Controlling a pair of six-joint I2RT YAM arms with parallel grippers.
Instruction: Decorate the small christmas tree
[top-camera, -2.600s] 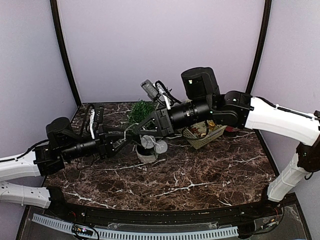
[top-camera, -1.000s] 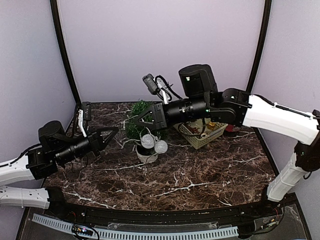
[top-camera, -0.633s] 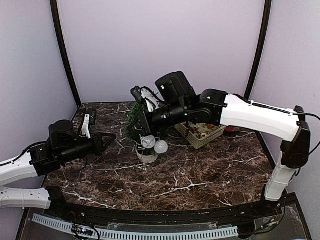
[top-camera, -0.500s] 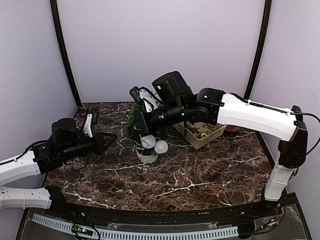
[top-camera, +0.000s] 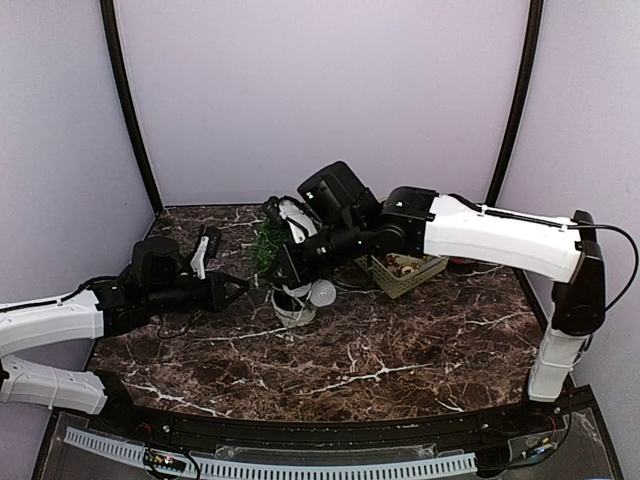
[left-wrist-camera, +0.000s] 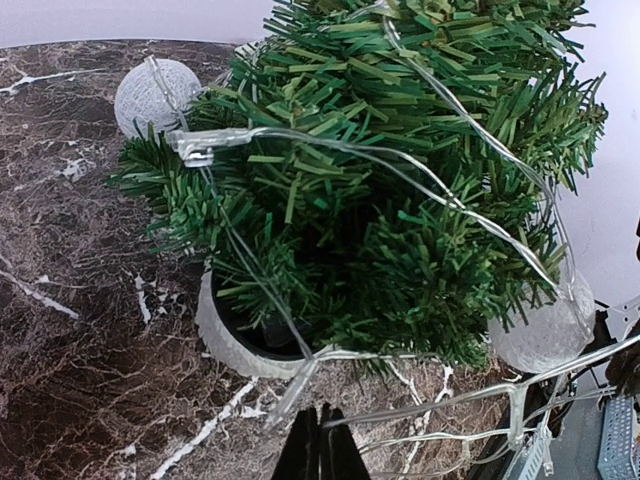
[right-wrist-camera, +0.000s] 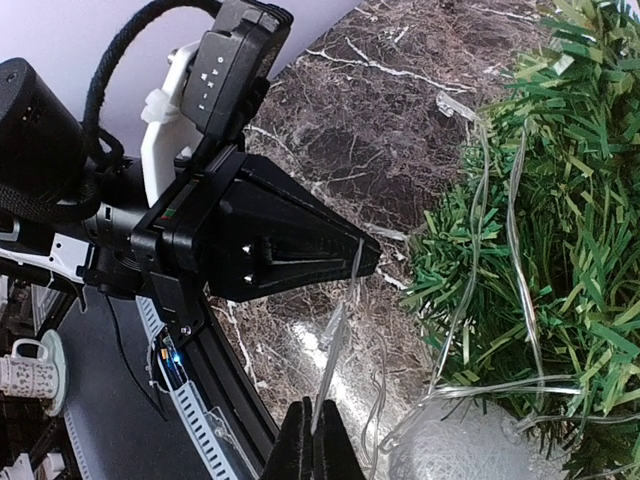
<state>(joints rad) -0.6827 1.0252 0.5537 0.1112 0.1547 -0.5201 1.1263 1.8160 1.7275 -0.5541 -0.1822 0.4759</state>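
— Marble-patterned table (top-camera: 400, 350), and the small christmas tree (top-camera: 268, 238) sits on it towards the back, left of centre, in its white pot (left-wrist-camera: 228, 335)
— And the arms?
— Both reach in low. The left gripper (left-wrist-camera: 320, 452) has its jaws pressed together on the clear light string (left-wrist-camera: 205, 145), just short of the pot. The right gripper (right-wrist-camera: 318, 440) is pinched on the same strand, close beside the branches
— Anything on it?
— The string loops across the needles, with a frosted white ball (left-wrist-camera: 152, 95) on each side; a pale basket (top-camera: 412, 272) stands to the right
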